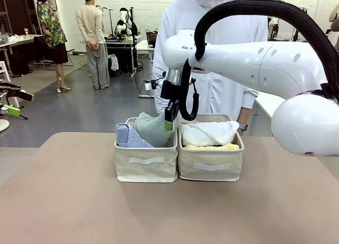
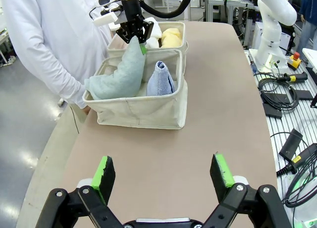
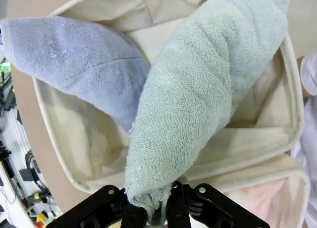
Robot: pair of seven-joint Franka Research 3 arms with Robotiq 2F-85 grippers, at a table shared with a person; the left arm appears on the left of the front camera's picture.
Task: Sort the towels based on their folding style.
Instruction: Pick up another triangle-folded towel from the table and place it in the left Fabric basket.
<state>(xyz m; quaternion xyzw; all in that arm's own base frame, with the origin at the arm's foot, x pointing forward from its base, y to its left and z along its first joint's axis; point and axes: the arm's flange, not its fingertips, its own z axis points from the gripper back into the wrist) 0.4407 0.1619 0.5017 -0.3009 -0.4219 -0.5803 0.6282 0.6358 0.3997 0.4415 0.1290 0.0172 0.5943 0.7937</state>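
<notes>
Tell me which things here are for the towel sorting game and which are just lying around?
For the job:
- pale green cone towel, pinched by the right gripper
- light blue cone towel
- white rolled towel
- yellow rolled towel
- two beige bins, holding the towels

Just lying about:
- black cables beside the table
- left gripper, open and idle

Front view: fixed, low, facing across the table (image 1: 63, 201) toward the person (image 1: 212, 53). Left wrist: farther back, angled down. Right wrist: close, straight down; all sharing the left bin (image 1: 146, 164).
</notes>
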